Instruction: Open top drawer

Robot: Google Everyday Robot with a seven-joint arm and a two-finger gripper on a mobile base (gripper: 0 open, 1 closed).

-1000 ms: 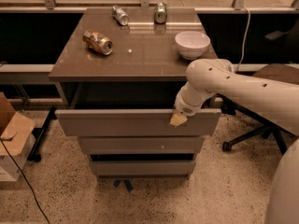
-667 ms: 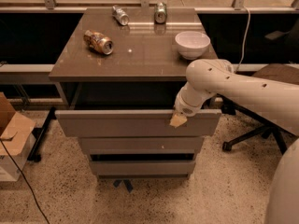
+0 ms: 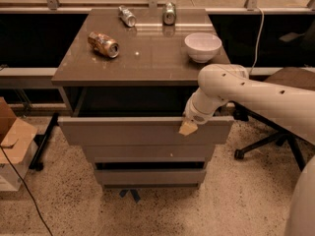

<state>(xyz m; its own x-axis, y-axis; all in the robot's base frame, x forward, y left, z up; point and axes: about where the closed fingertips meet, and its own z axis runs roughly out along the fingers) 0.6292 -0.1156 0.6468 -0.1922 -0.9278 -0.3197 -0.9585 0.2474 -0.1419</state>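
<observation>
The top drawer (image 3: 142, 131) is a wide grey-brown drawer with a flat handleless front. It stands pulled out from the cabinet, and its dark interior shows behind the front panel. My gripper (image 3: 187, 127) hangs from the white arm at the drawer's upper front edge, right of centre. Its tan fingertip is in front of the front panel, below the top rim.
On the cabinet top (image 3: 147, 58) lie a crushed brown can (image 3: 104, 44), two silver cans (image 3: 127, 15) (image 3: 169, 13) and a white bowl (image 3: 202, 46). Two narrower drawers (image 3: 147, 154) sit below. A cardboard box (image 3: 12, 141) stands at the left and an office chair (image 3: 275, 132) at the right.
</observation>
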